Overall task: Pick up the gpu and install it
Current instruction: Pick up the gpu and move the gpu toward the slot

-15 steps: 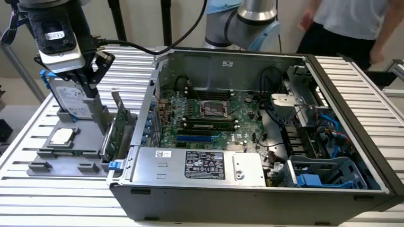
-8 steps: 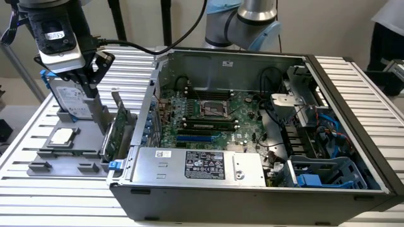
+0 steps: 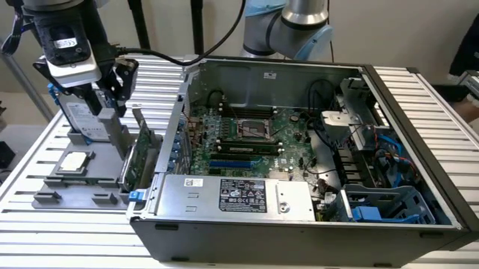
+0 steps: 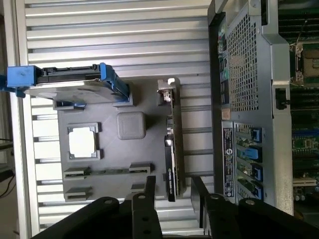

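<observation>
Closest to us, we see the gripper [image 4: 174, 196] with its black fingers [image 4: 148, 199] spread wide, above the gpu [image 4: 173, 144]. The pads look clear of it, though that's hard for us to judge. The thin green card stands on edge in a slot of the matte grey tray [image 4: 149, 154]. Past it we've got a square silvery chip [image 4: 82, 142] and the blue-framed hard drive [image 4: 70, 84]. Farther out, on the ribbed metal table [image 4: 114, 35], sits the open steel case [image 4: 244, 74] with its perforated back panel

Thin green circuit-board gpu [image 4: 172, 149] stands on edge in a grey plastic holder [image 4: 132, 159], below the spread black fingers [image 4: 150, 194] of the gripper [image 4: 174, 183].
</observation>
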`<state>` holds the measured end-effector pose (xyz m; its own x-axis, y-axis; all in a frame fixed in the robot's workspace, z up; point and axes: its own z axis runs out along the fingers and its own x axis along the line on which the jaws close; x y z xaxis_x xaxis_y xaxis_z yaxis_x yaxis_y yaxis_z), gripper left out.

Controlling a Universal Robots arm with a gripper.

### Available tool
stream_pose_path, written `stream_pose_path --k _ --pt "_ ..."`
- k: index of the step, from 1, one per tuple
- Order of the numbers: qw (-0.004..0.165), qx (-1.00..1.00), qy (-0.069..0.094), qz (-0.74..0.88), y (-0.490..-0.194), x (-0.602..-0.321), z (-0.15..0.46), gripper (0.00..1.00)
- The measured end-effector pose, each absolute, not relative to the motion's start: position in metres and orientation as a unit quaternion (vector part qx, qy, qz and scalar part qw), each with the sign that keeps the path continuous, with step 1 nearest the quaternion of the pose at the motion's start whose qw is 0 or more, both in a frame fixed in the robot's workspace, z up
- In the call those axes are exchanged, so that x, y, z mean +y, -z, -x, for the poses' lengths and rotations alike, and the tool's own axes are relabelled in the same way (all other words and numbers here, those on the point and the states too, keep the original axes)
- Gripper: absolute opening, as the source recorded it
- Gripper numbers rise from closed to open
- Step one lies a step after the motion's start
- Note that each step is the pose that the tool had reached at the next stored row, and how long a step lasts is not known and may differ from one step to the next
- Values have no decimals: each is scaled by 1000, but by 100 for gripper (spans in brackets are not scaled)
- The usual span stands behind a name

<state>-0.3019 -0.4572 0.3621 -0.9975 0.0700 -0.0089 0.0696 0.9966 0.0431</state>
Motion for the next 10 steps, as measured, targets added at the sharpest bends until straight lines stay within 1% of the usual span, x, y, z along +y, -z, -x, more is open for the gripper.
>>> stream_pose_path --k 10 --pt "5 999 -21 -35 -344 -457 302 100"
